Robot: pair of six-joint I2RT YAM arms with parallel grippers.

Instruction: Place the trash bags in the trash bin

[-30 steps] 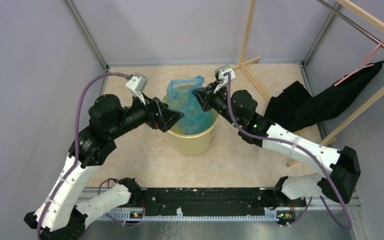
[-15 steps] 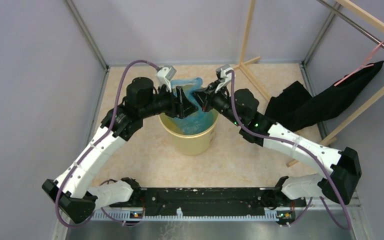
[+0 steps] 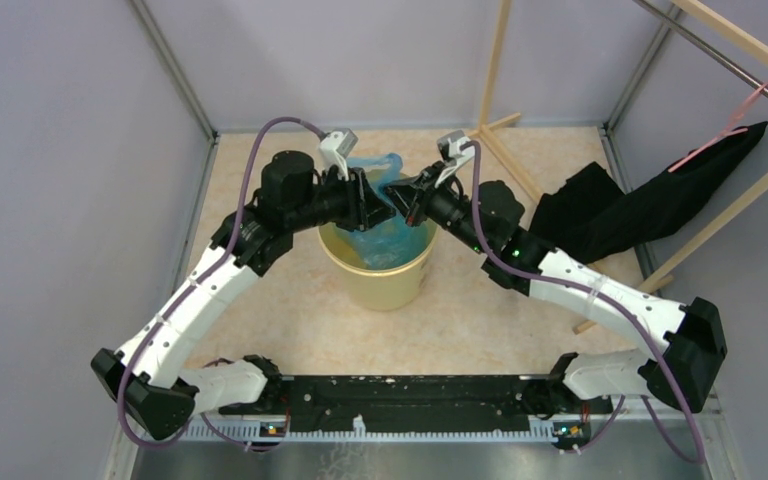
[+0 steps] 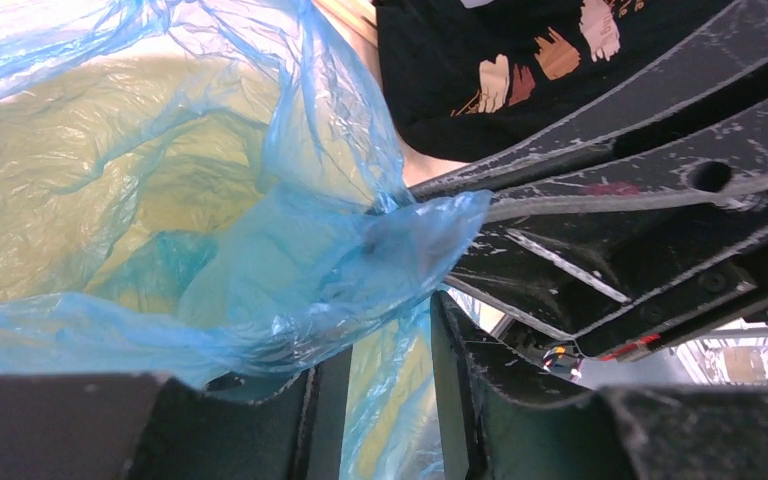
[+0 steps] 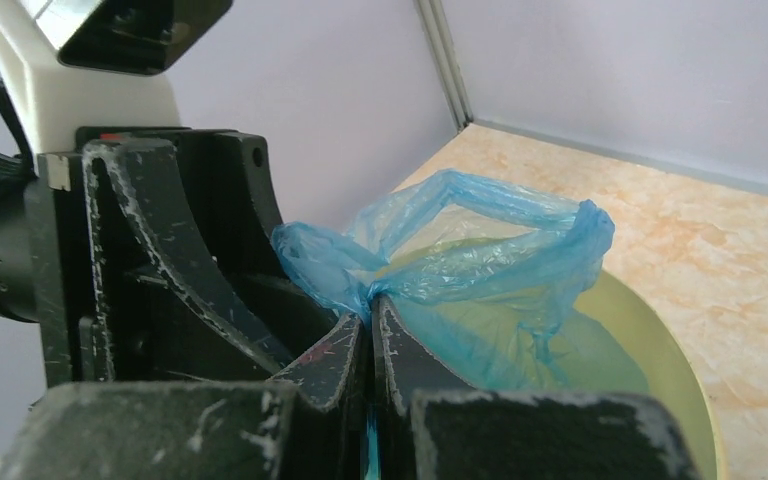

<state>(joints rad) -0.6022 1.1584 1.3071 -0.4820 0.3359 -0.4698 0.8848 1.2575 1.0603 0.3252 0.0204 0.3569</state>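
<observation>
Lilac walls (image 3: 360, 60), speckled beige floor (image 3: 295, 310), wooden frame (image 3: 495, 70)

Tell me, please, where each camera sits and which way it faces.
Top external: high behind the arm bases, looking down on the trash bin; left arm and right arm show.
Left wrist: on the left gripper, facing into the trash bag; its own fingers show at the bottom.
Right wrist: on the right gripper, facing the left gripper across the bag; its fingers show, pinching it.
Shared: both wrist views show bag, bin and the other gripper.
</observation>
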